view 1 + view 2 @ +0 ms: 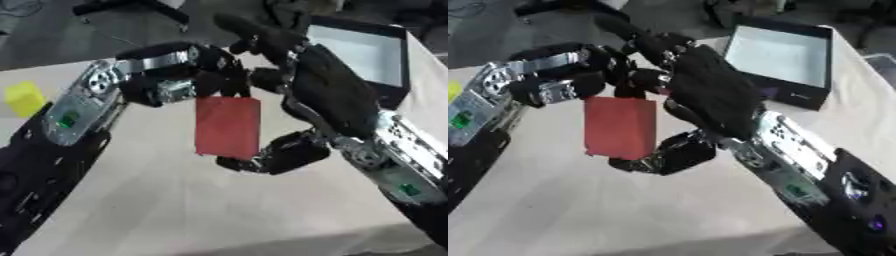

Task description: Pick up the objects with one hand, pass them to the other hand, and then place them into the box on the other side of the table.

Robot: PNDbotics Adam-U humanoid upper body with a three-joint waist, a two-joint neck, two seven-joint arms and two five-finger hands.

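Pale table (201,210); dark floor (52,45) beyond its far edge.

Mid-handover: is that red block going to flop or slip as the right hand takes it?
Probably stiff: the red block hangs flat with straight edges under the left hand. It might slip: its faces look smooth, and the right hand has its thumb at the bottom edge.

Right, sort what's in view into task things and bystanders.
Part of the job:
- flat red rectangular block, held above the table between both hands
- left hand, pinching its top edge
- right hand, thumb under the block
- black-rimmed white-lined box, far right

Just lying about:
- yellow block, left edge of the beige table
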